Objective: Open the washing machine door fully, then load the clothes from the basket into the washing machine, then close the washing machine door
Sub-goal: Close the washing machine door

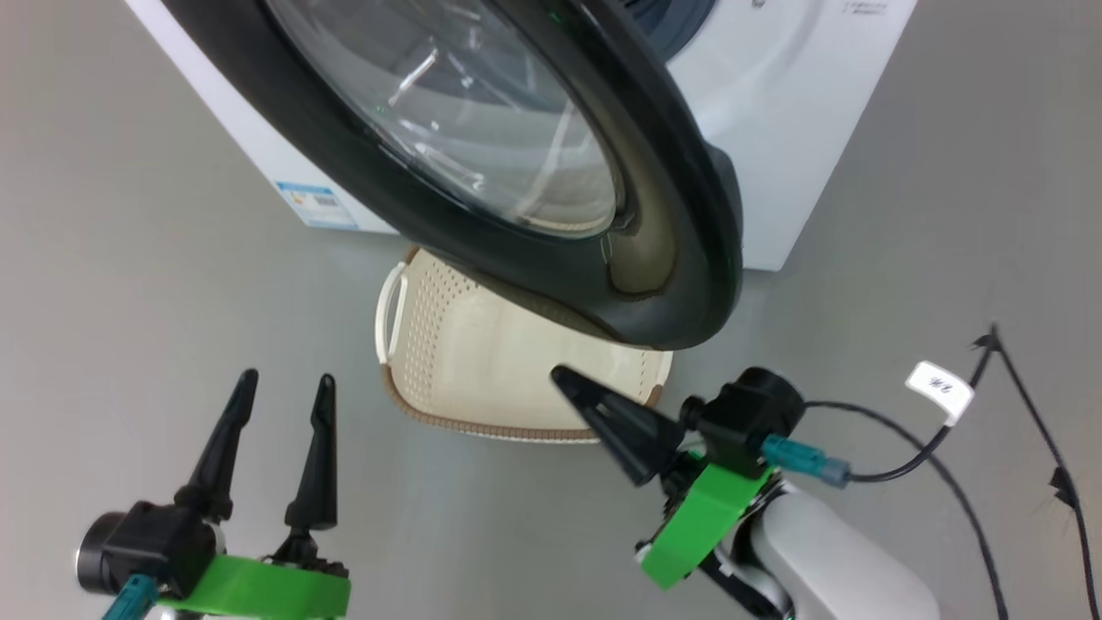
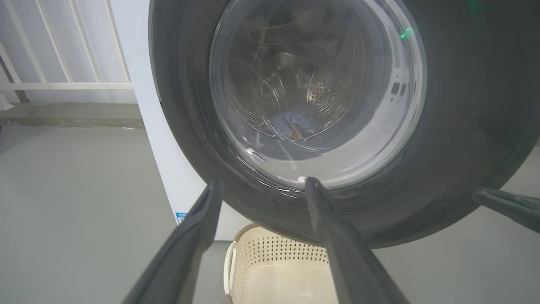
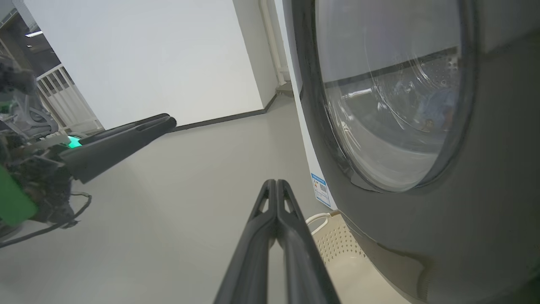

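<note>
Hanging ajar above the basket [image 1: 482, 370], the glossy door [image 1: 689, 258] could slide off the right tool [image 1: 564, 377], closed to a narrow point. The left tool [image 1: 287, 379] stands open.

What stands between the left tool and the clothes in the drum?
The washing machine door: its glass window, through which the left wrist view shows the clothes.

Blue sticker [image 1: 317, 205]: on the washing machine [image 1: 792, 155] front, 10 o'clock from the basket [image 1: 448, 344]; print too small for me.
White cable tag [image 1: 940, 389]: scribbled marks I can't read.
</note>
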Tool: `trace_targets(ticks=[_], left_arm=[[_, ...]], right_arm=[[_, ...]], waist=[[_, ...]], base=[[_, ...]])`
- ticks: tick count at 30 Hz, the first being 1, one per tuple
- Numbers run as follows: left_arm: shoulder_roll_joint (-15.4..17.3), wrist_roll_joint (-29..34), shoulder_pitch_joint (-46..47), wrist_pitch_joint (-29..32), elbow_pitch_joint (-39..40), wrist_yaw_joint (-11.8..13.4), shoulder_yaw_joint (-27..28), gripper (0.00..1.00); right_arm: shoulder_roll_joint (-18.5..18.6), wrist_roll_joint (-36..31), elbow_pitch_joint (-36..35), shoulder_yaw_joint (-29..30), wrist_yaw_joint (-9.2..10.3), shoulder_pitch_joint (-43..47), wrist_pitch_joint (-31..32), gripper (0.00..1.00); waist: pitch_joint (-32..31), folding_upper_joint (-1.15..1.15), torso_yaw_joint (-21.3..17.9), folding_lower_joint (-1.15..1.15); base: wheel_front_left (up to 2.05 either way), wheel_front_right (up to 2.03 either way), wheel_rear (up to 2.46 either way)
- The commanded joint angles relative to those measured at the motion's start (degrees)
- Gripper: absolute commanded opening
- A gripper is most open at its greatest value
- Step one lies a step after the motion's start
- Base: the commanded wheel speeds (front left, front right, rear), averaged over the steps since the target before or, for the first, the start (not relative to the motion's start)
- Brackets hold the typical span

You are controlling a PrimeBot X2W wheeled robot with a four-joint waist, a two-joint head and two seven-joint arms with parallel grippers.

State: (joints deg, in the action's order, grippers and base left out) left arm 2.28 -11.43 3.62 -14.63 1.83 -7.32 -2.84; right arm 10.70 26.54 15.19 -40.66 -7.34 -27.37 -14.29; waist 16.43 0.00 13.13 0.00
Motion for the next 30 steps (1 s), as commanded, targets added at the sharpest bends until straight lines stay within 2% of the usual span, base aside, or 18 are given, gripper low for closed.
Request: trace_targets(ticks=[1, 14, 30], left_arm=[[0.6, -0.47, 1.92, -0.37, 1.33, 0.18, 1.49, 1.0], [0.6, -0.87, 5.08, -0.37, 3.2, 0.52, -0.31, 1.0], [0.6, -2.09, 8.26, -0.37, 4.13, 0.07, -2.35, 1.0]], right_arm=[[-1.34, -1.11, -1.14, 0.58, -0.14, -0.56, -0.7, 0.0], [-1.17, -5.74, -2.93, 10.26, -0.14, -3.51, -0.7, 0.0], [1.8, -9.04, -2.93, 18.38, -0.14, -13.58, -0.71, 0.0]], waist=[[2.12, 0.0, 1.13, 0.0], [6.56, 0.0, 0.81, 0.0], [11.81, 0.0, 1.15, 0.0]], base=[[0.0, 0.0, 0.0], [0.0, 0.0, 0.0], [0.0, 0.0, 0.0]])
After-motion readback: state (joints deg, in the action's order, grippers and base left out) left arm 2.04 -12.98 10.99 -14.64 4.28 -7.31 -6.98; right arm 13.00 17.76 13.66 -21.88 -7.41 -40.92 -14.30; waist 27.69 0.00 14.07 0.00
